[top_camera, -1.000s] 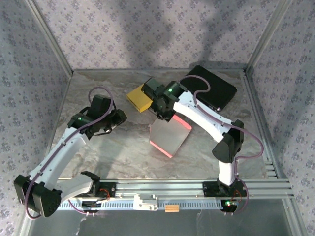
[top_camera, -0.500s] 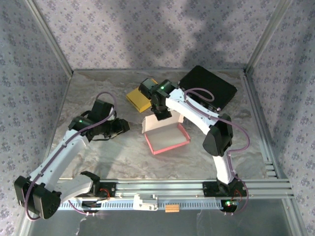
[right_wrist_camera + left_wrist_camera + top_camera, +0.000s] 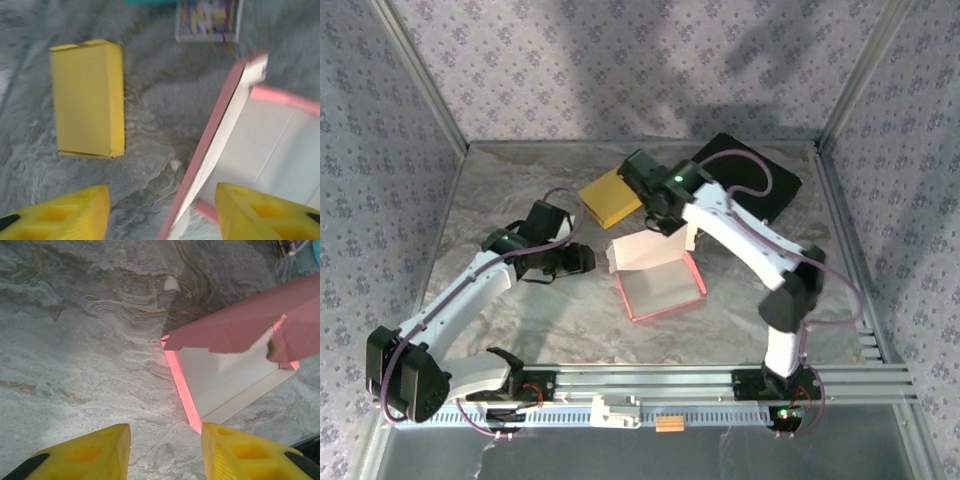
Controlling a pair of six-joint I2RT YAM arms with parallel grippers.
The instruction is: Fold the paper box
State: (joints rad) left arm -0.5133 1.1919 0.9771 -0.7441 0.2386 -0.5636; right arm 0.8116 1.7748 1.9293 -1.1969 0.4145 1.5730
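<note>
Right gripper (image 3: 161, 192) had let go of the pink box (image 3: 658, 285), jaws wide astride its raised rear flap. Box lay open at mid-table (image 3: 520, 200), near a yellow box (image 3: 87, 97). Left gripper (image 3: 165, 430), jaws apart and empty, faced its left corner.

A grey marbled table (image 3: 520, 330) carried several things. A pink paper box (image 3: 658, 285) sat near the middle, open-topped with one flap standing. A flat yellow box (image 3: 610, 196) lay close at its eleven o'clock, not touching. A flat black slab (image 3: 775, 185) lay toward two o'clock, by the back right corner.
</note>
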